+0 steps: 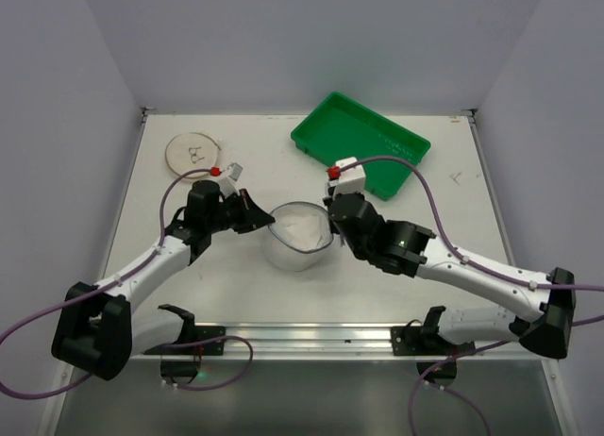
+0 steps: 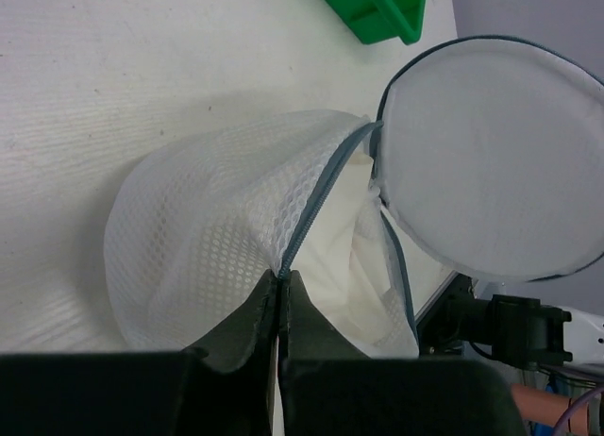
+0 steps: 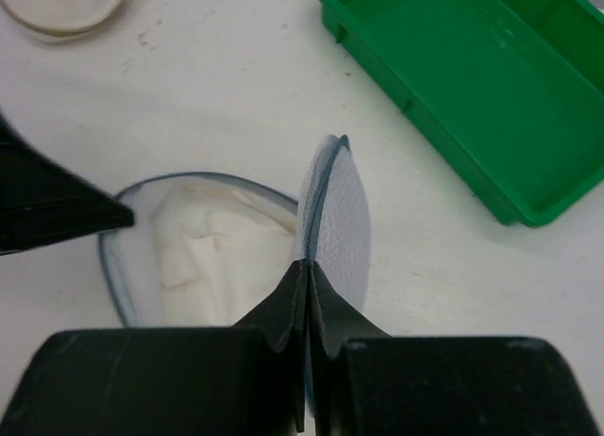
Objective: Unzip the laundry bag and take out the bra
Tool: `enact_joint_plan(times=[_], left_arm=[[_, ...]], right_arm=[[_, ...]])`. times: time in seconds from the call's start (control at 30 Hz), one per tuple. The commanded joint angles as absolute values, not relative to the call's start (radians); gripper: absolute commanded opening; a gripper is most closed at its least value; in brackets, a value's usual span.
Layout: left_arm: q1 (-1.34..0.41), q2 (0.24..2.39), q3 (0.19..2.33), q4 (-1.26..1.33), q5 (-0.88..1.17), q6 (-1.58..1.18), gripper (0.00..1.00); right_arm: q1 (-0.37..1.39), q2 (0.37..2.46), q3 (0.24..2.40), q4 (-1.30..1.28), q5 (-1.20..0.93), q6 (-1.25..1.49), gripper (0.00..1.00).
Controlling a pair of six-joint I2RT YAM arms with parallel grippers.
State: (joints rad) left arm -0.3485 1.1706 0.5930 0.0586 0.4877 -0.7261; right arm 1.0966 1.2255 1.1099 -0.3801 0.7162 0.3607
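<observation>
White table (image 1: 245, 153), pale grey-lilac walls (image 1: 302, 40) on three sides, metal rail (image 1: 311, 337) along near edge, even light.

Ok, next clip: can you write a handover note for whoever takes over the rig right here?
Grippers: left end effector is shut on the zipper rim of the laundry bag, lower half. The right end effector is shut on the edge of the raised upper half.
Things: the bag sits mid-table, in front of the green tray. The bra lies in the lower half, in plain view.
Done: unzipped and held open.
Left: lift the bra out; one end effector will probably have to let go first.
</observation>
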Motion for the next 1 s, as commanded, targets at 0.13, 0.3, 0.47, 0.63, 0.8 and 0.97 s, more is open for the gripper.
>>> enact_joint_plan(times=[0.13, 0.3, 0.47, 0.63, 0.8, 0.97], left_arm=[[-0.353, 1.140, 0.618, 0.071, 0.480, -0.736, 0.00], [-0.353, 1.134, 0.604, 0.072, 0.479, -0.738, 0.00], [-0.353, 1.126, 0.583, 0.081, 0.482, -0.727, 0.00], [-0.353, 1.118, 0.551, 0.101, 0.474, -0.713, 0.00], [-0.353, 1.140, 0.519, 0.130, 0.477, -0.684, 0.00], [-0.353, 1.143, 0.476, 0.169, 0.488, -0.680, 0.00]], right_arm=[[1.034, 0.984, 0.962, -0.433, 0.864, 0.383, 0.22], [1.031, 0.969, 1.015, -0.497, 0.841, 0.385, 0.41], [1.032, 1.026, 1.040, -0.462, 0.645, 0.399, 0.50], [1.032, 1.138, 0.970, -0.330, 0.486, 0.446, 0.68], [1.032, 1.225, 0.913, -0.177, 0.433, 0.485, 0.70], [1.031, 1.315, 0.923, -0.143, 0.463, 0.502, 0.70]])
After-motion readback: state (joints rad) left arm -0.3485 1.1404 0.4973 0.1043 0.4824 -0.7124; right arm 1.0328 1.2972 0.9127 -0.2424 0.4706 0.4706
